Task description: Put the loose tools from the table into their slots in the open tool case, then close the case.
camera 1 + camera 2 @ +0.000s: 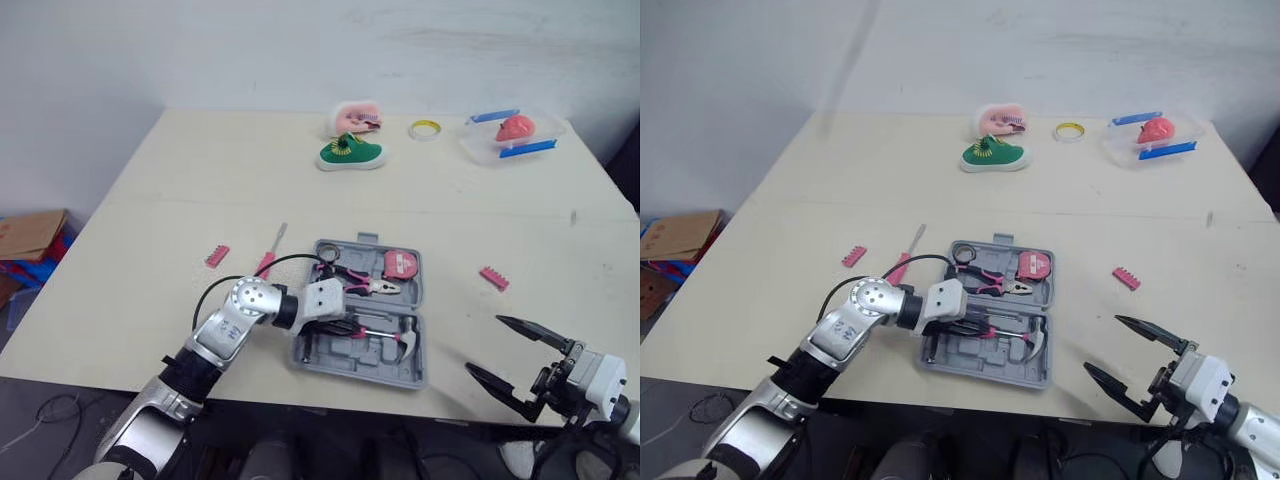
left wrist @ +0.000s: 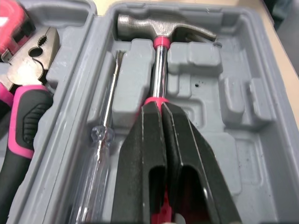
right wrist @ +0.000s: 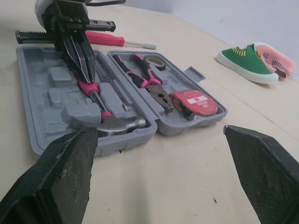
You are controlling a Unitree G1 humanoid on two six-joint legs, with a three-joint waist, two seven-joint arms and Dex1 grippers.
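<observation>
We see the table (image 1: pixel 200 180) stretch away beyond both end effectors, with the open grey tool case (image 1: pixel 362 368) lying directly beneath the left end effector (image 2: pixel 162 106). Its fingers are pressed together on the pink grip of the hammer (image 2: pixel 160 65), which lies in the case half under it. Pliers (image 1: pixel 365 285) and a tape measure (image 1: pixel 402 266) sit in the half just beyond it. The right end effector (image 1: pixel 483 343) hangs near the table's front edge, well apart from the case, fingers spread wide and holding nothing. A loose pink screwdriver (image 1: pixel 273 250) lies on the table just beyond the left end effector. One pink bit strip (image 1: pixel 494 278) lies beyond the right end effector.
</observation>
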